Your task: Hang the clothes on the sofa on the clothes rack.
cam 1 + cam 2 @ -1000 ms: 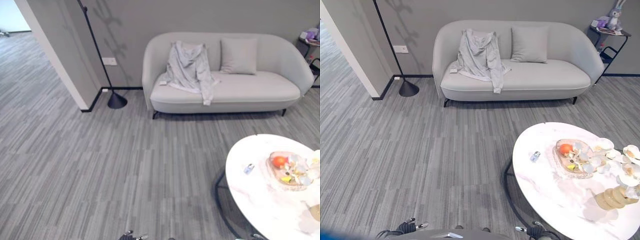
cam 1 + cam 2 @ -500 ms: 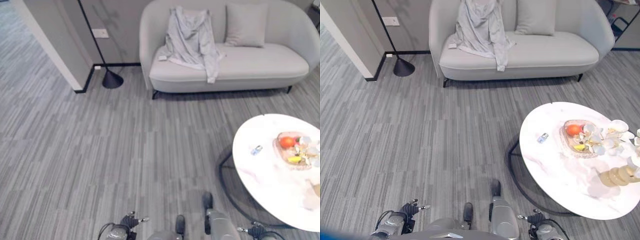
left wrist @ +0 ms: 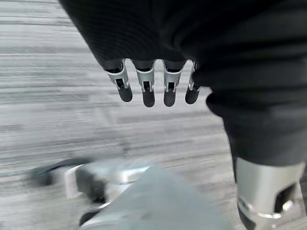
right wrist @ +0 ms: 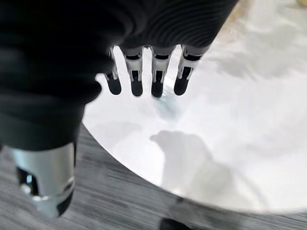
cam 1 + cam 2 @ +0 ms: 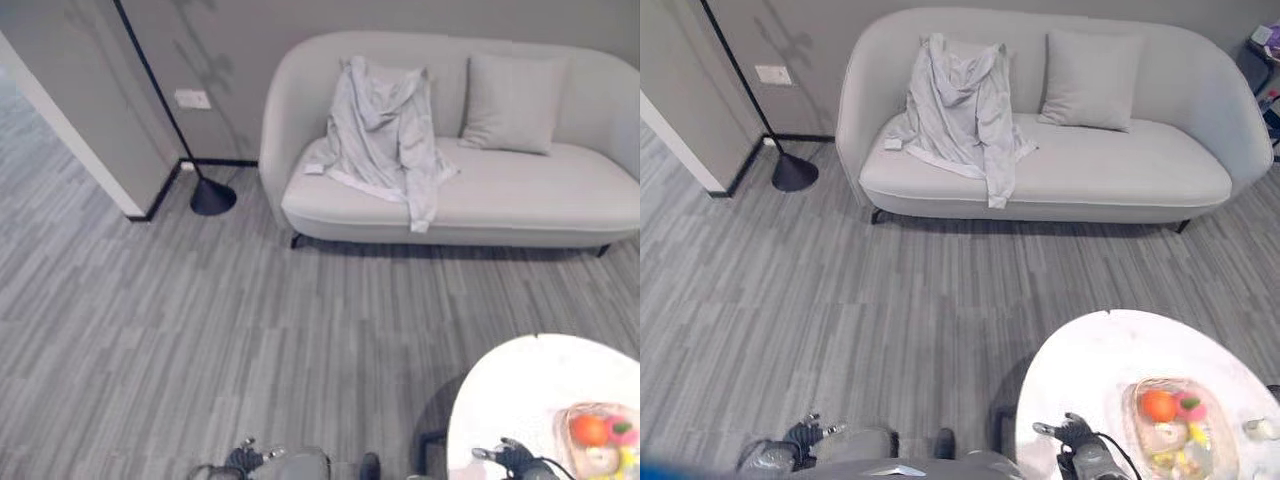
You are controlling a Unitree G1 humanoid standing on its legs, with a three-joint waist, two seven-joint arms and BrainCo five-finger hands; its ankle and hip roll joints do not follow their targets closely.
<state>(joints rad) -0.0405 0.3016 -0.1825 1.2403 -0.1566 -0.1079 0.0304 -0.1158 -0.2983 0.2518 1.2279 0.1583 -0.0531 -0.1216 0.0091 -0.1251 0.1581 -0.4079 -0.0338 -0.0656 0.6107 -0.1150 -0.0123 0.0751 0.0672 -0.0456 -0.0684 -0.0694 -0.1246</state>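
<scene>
- Nearest, low at the sides, the left hand (image 3: 153,91) and right hand (image 4: 144,79) hang with fingers straight and relaxed, holding nothing; I judge they idle because the garment lies well beyond reach.
- Near right, a round white table (image 5: 1090,370) carries a fruit tray (image 5: 1175,425); the right hand hovers over its near edge, so walking on calls for care on that side.
- Beyond bare floor, the sofa (image 5: 1120,175) stands against the far wall.
- On its left half the grey hoodie (image 5: 960,110) drapes from backrest to seat, one sleeve over the front edge, a pillow (image 5: 1090,80) to its right.
- Far left stands a black pole on a round base (image 5: 792,172), perhaps the rack.
</scene>
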